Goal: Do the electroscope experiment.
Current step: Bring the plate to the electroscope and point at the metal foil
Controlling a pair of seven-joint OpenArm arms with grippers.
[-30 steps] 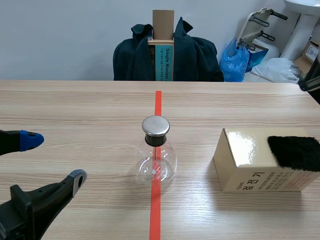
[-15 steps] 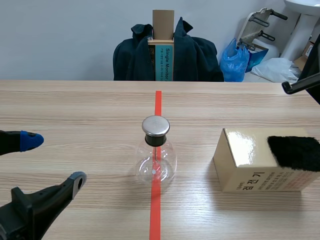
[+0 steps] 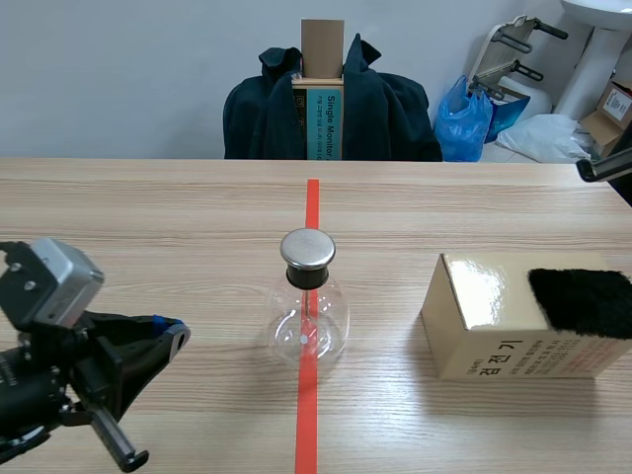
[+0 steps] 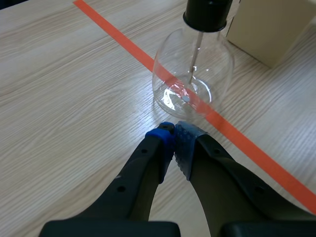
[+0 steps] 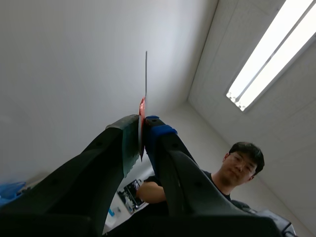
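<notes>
- glass flask point(image 3: 308, 326) with metal cap point(image 3: 307, 249) stands upright mid worktop point(image 3: 148, 217), on the red line point(image 3: 312, 197).
- left hand point(image 4: 173, 129), closed on nothing, sits just beside it; a nudge could tip it.
- right hand point(image 5: 142, 123), raised, pinches a thin strip point(image 5: 145, 74); it could slip out.

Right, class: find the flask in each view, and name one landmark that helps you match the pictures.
Scene view: flask mid-table, on the tape line.
Left wrist view: flask just ahead of the shut left hand, on the tape line.
Right wrist view: not in it; right hand grips a thin strip.
Shared landmark: the tape line under the flask.
</notes>
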